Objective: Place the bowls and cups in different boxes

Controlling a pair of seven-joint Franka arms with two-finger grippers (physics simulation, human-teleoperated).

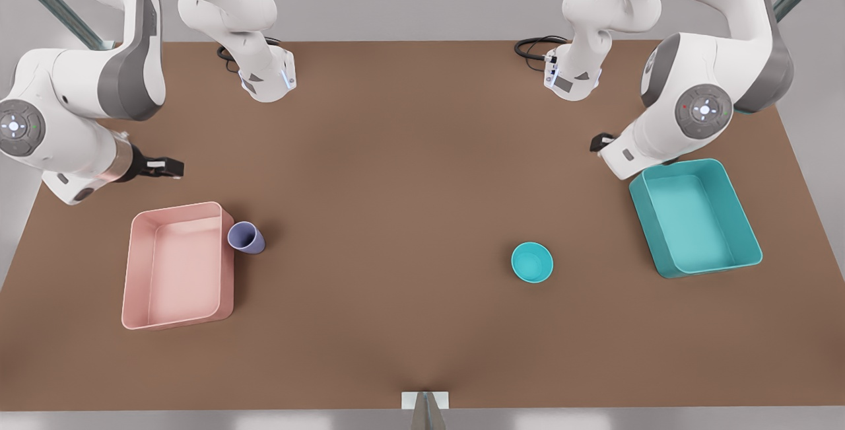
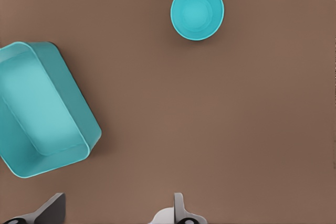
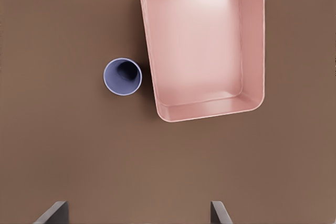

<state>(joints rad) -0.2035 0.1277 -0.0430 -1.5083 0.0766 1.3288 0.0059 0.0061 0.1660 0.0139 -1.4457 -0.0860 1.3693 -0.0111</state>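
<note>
The small teal bowl sits upright on the table, off to the front view's left of the teal box. The lavender cup stands upright right beside the pale pink box, at its far corner. My left gripper hovers open behind the teal box, holding nothing. My right gripper hovers open behind the pink box and cup, holding nothing. Both boxes have nothing in them.
The brown table stretches wide between the two boxes. Both arm bases and their cables stand at the far edge. A small grey mount sits at the near edge.
</note>
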